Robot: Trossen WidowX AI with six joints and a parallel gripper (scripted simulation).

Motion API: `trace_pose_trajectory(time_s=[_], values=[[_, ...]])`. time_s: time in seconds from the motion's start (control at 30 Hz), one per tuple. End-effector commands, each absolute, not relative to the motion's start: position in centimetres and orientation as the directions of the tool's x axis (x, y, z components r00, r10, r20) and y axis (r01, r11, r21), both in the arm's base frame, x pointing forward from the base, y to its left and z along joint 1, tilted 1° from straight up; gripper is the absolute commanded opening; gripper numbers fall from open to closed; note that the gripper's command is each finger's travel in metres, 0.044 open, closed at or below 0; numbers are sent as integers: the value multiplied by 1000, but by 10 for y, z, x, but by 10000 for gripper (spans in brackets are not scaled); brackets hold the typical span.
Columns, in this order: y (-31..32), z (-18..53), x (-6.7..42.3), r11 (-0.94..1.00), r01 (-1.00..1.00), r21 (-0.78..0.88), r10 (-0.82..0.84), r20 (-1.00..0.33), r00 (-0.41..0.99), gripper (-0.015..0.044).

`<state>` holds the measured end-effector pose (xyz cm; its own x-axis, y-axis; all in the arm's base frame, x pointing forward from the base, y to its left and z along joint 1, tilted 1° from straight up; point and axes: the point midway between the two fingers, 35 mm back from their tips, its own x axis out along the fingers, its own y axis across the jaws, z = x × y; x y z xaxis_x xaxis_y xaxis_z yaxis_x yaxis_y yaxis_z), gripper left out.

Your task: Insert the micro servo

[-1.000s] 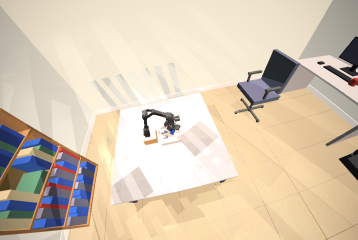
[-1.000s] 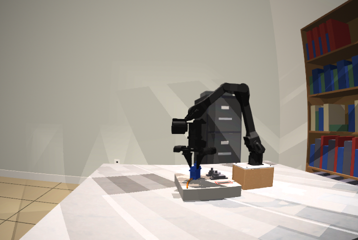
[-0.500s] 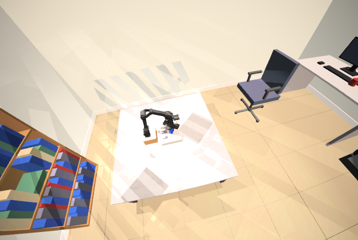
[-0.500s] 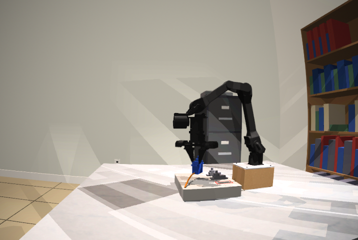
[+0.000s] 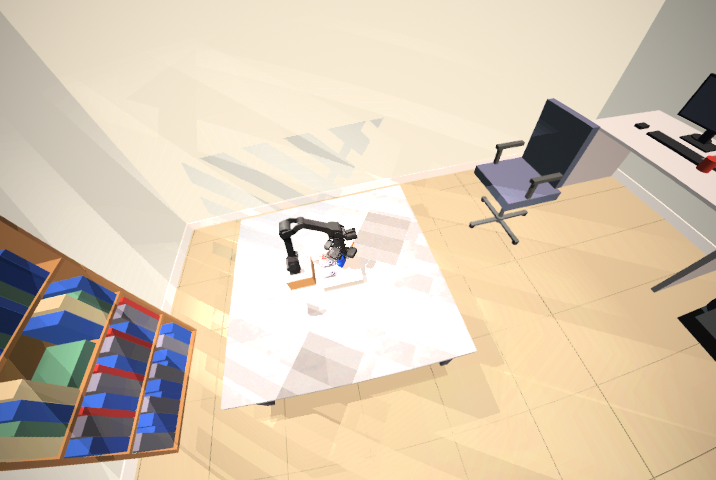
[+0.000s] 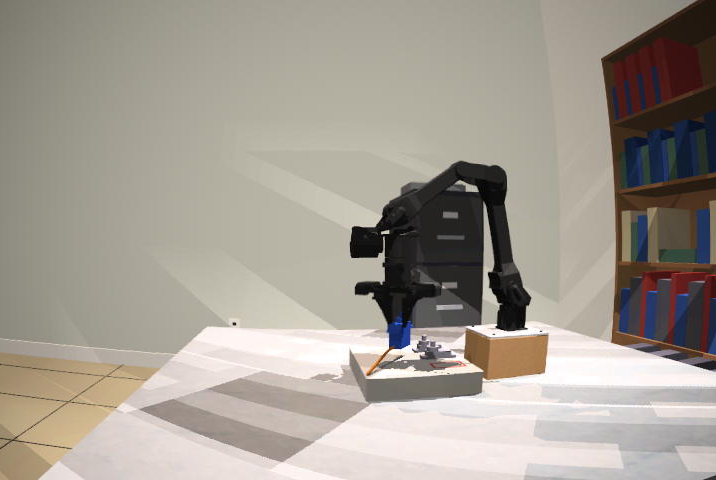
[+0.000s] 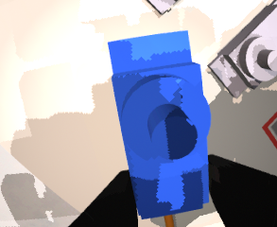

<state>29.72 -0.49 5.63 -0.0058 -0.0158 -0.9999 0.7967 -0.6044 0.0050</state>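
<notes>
The blue micro servo (image 5: pixel 341 260) (image 6: pixel 399 336) (image 7: pixel 157 128) is upright, its round boss and output shaft facing up. My gripper (image 6: pixel 399 324) (image 7: pixel 167 172) is shut on its body, near the cable end in the wrist view. The servo appears slightly above the deck (image 6: pixel 427 388) (image 7: pixel 58 99), over its far-left part in the exterior view. The orange cable (image 6: pixel 378 362) (image 7: pixel 169 220) slants down to the deck's left front edge. The red-marked pocket (image 6: pixel 448 367) (image 7: pixel 265 127) lies to the right of the servo, partly cut off in the wrist view. The side notch cannot be made out.
Grey servos (image 6: pixel 438 352) (image 7: pixel 261 61) stand up from the deck between the held servo and the arm base. A cardboard-brown box (image 5: pixel 302 281) (image 6: pixel 514 356) under the arm base adjoins the deck. The white table (image 5: pixel 370 333) (image 6: pixel 291 452) carries both.
</notes>
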Motion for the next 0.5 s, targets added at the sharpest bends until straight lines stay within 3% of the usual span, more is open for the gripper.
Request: trace_pose_trajectory(time_s=[0.0, 0.47], values=[[5, 60, 297, -605, 796, 16, -12, -1000, 10, 0], [77, 60, 300, -605, 796, 12, -7, -1000, 10, 0]])
